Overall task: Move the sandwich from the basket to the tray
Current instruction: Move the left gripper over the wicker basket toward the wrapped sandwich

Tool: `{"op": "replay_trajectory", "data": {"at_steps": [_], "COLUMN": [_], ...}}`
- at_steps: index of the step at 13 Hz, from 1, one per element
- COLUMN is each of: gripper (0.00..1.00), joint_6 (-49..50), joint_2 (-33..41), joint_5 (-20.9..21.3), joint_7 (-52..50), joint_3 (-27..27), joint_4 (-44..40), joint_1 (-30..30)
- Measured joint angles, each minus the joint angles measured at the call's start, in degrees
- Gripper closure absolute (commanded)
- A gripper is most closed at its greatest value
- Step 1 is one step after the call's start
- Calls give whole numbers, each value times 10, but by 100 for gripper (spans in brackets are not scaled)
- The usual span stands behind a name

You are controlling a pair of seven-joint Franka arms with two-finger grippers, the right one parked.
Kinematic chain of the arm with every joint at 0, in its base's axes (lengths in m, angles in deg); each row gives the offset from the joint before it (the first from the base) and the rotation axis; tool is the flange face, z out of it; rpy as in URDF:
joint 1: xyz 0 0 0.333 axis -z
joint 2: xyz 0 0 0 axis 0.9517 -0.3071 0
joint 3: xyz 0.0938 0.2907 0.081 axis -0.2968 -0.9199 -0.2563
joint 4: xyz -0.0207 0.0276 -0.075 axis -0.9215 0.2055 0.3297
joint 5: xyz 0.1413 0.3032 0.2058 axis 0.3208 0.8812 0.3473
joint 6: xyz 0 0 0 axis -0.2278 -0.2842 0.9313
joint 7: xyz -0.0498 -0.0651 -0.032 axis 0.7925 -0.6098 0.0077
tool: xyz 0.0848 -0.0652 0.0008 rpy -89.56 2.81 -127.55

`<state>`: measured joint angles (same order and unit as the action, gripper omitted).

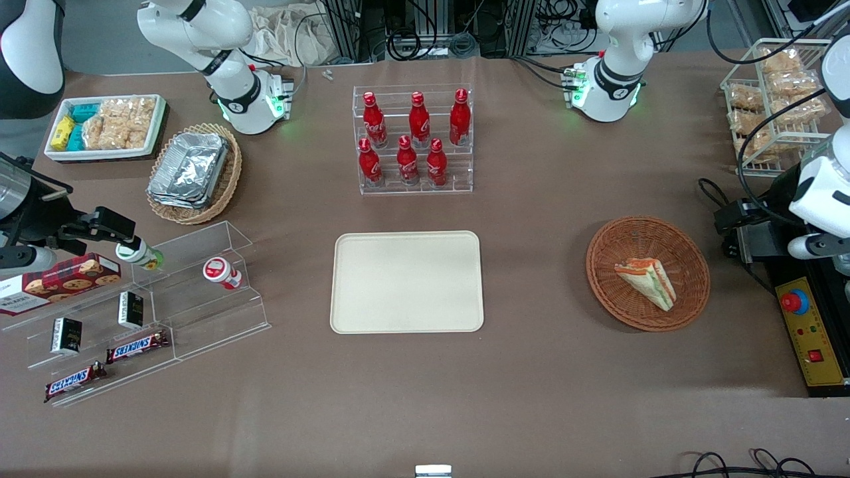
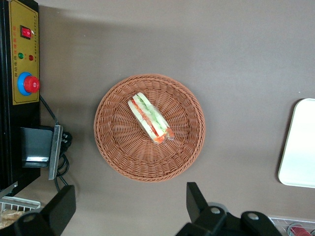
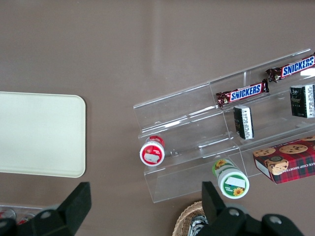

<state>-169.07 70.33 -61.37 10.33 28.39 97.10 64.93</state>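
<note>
The sandwich (image 1: 647,282) (image 2: 150,118), a pale bread wedge with orange and green layers, lies in the round reddish-brown wicker basket (image 1: 690,265) (image 2: 118,147). The cream tray (image 1: 406,282) (image 2: 300,147) (image 3: 39,132) lies bare at the table's middle, well apart from the basket toward the parked arm's end. My left gripper (image 1: 730,232) (image 2: 130,206) hangs above the table just off the basket's rim, toward the working arm's end. It is open wide with nothing between its black fingers (image 2: 197,199).
A black and yellow control box with a red button (image 1: 807,332) (image 2: 24,59) sits close to the gripper. A rack of red bottles (image 1: 415,139) stands farther from the camera than the tray. A wire rack of bagged snacks (image 1: 773,99) and an acrylic shelf (image 1: 146,299) stand at the table's two ends.
</note>
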Motion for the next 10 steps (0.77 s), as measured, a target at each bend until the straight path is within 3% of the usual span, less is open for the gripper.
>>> {"op": "replay_trajectory", "data": {"at_steps": [7,10], "gripper": [0,0], "joint_6": [-2,-28], "joint_2": [-14,-25], "joint_5": [13,13], "joint_7": [-6,-66], "joint_3": [-1,-2], "joint_4": [-6,10], "joint_1": [0,-3]}}
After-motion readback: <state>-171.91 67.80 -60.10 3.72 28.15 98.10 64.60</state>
